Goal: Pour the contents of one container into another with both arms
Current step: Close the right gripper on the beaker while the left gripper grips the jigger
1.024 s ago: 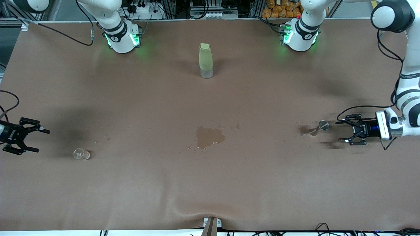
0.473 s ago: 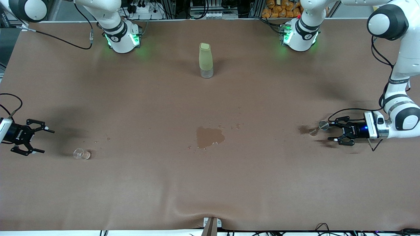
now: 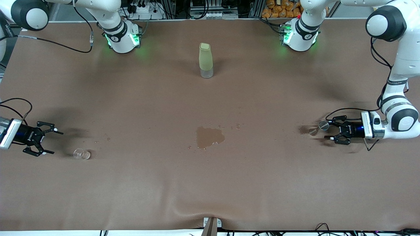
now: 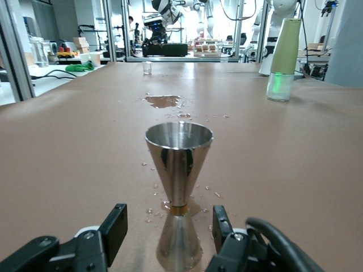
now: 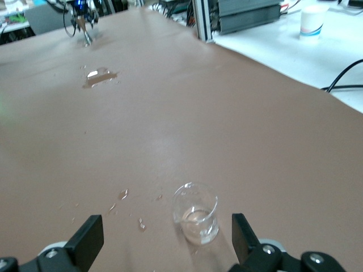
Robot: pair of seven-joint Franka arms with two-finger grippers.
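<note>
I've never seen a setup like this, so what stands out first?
Two open grippers sit low at either end of the table: the left gripper at a metal jigger, the right gripper near a tiny clear cup. Between them lies a wet puddle, with a pale-green bottle nearer the bases.

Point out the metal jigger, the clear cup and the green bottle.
metal jigger (image 4: pixel 178 170), left wrist view, on its narrow waist.
clear cup (image 5: pixel 196 214), right wrist view, on its side wall.
green bottle (image 3: pixel 205 59), front view, on its pale-green body.
</note>
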